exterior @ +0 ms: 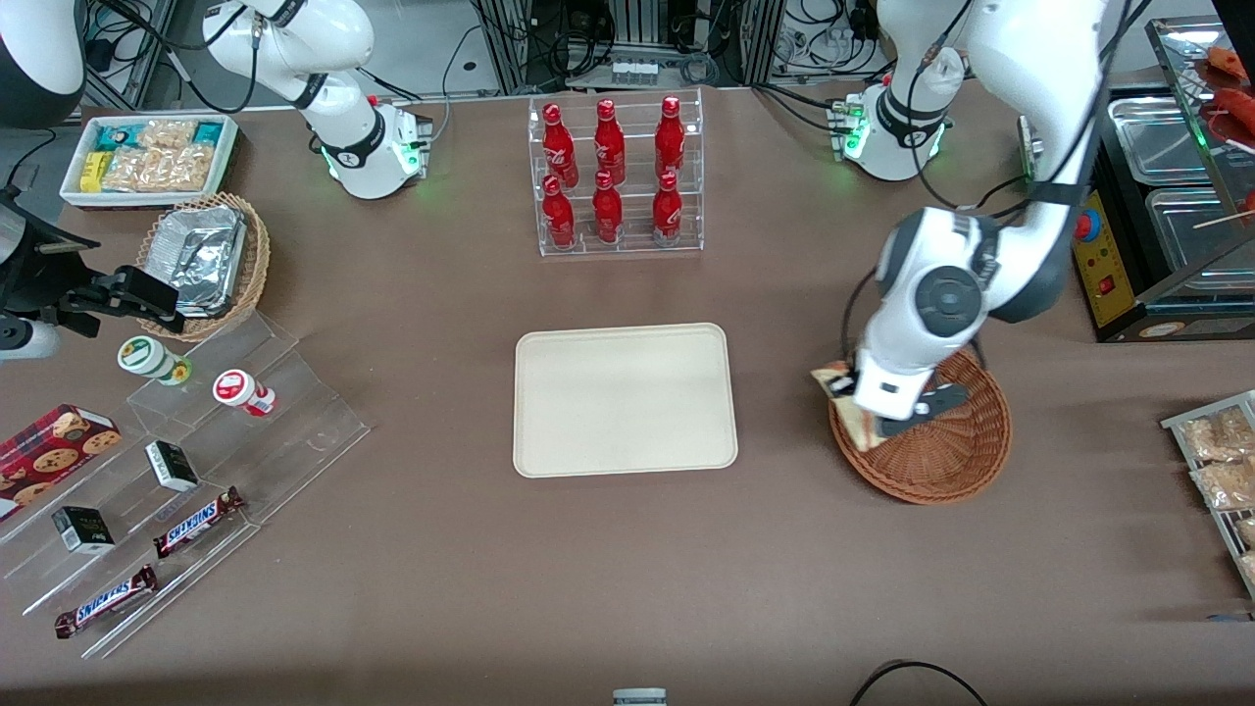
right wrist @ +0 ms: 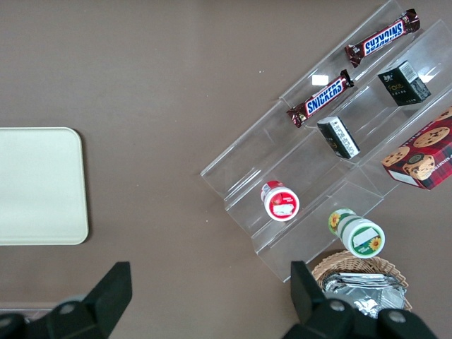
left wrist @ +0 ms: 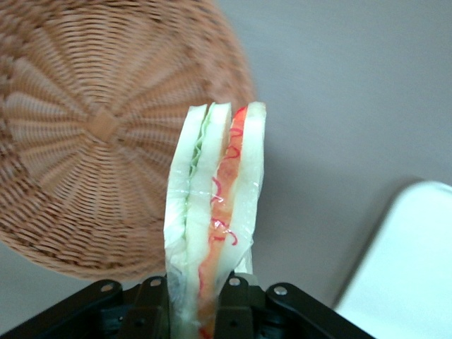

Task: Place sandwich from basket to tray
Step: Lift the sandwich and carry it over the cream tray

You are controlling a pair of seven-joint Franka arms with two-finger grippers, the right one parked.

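My left gripper [exterior: 863, 417] is shut on the sandwich [left wrist: 215, 212], a wrapped wedge of pale bread with red, orange and green layers. It holds the sandwich above the rim of the reddish-brown wicker basket [exterior: 946, 461], on the side toward the tray; part of the sandwich [exterior: 841, 384] shows beside the wrist in the front view. The basket [left wrist: 85, 141] below shows nothing in it. The cream tray [exterior: 625, 399] lies flat at mid-table with nothing on it, and a corner of the tray [left wrist: 409, 268] shows in the left wrist view.
A clear rack of red bottles [exterior: 615, 176] stands farther from the front camera than the tray. Toward the parked arm's end are a tan basket of foil containers [exterior: 203, 260], a white snack box [exterior: 149, 157] and clear steps with candy bars [exterior: 196, 520]. A warmer cabinet [exterior: 1167, 206] and snack packets [exterior: 1221, 461] are at the working arm's end.
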